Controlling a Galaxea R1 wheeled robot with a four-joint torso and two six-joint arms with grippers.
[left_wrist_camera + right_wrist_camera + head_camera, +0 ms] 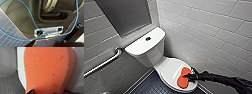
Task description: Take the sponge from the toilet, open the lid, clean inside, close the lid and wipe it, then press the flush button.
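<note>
The orange-red sponge (183, 78) lies on the closed white lid (170, 68) of the toilet (149, 53), near the bowl's front right. My right gripper (190, 77) comes in from the right and grips the sponge at its narrow waist. Seen from the right wrist, the sponge (47, 69) looms large, and two dark fingertips (30, 91) stand wide apart at its near end, gripping it. The flush button (148, 38) sits in the middle of the flat tank top. The left wrist view looks down on the robot's own dark body, with nothing held.
White tiled walls close in on the right and behind the toilet. A metal grab bar (104, 63) runs along the left wall. Dark blue floor tiles (150, 86) lie in front of the bowl. A blue cable (31, 18) loops over the robot's base.
</note>
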